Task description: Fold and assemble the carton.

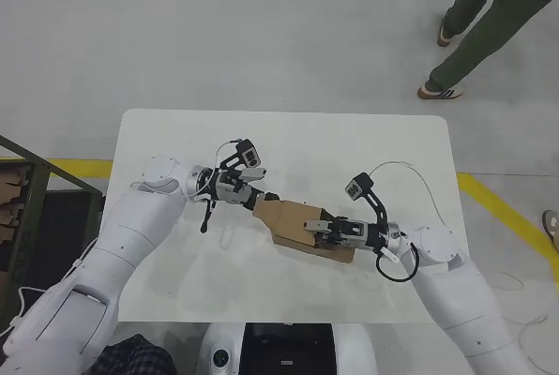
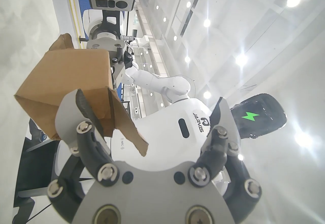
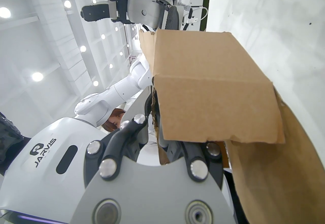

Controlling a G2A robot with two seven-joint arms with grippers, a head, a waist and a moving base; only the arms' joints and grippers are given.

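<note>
The brown carton (image 1: 289, 220) is held partly opened above the white table (image 1: 167, 141), near its middle. My left gripper (image 1: 258, 199) is at the carton's left end. In the left wrist view this gripper (image 2: 149, 113) is open wide, one finger (image 2: 78, 108) against the carton's (image 2: 68, 72) open end with a loose flap beside it. My right gripper (image 1: 324, 228) is at the carton's other end. In the right wrist view it (image 3: 162, 123) is shut on an edge of the carton's wall (image 3: 208, 83); one finger is hidden behind the cardboard.
A white cable (image 1: 420, 183) curls over the table's right side. A dark rack with flat cardboard (image 1: 3, 192) stands off the table's left edge. A person's legs (image 1: 467, 47) are on the floor beyond the far right corner.
</note>
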